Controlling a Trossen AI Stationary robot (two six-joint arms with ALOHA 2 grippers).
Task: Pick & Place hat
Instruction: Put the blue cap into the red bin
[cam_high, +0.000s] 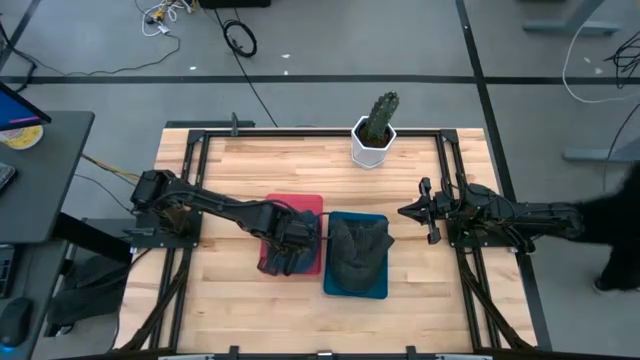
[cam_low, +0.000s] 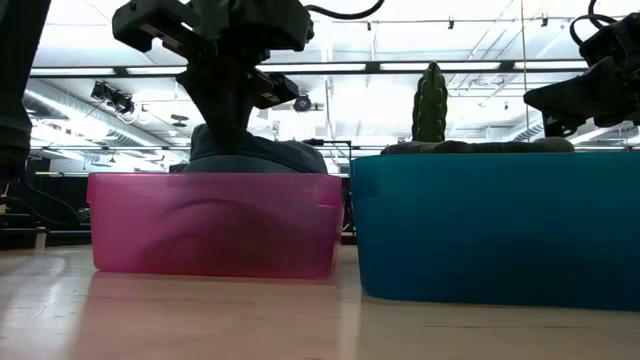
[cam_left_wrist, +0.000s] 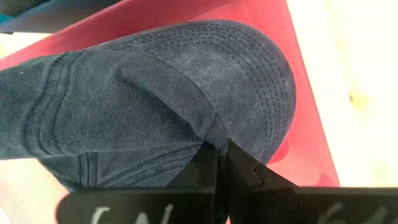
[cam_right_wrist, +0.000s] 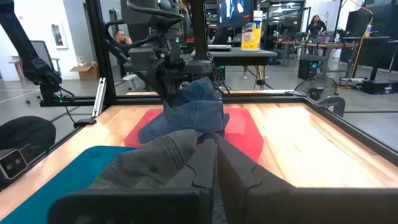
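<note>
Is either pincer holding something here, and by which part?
The left pincer pinches a fold of the blue cap over the red bin. The right pincer holds nothing.

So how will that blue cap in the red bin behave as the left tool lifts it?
The blue cap is likely floppy: its denim folds and creases where the left tool pinches it. It probably droops, since in the right wrist view it hangs slack over the red bin. The stitched brim looks stiffer and may swing.
</note>
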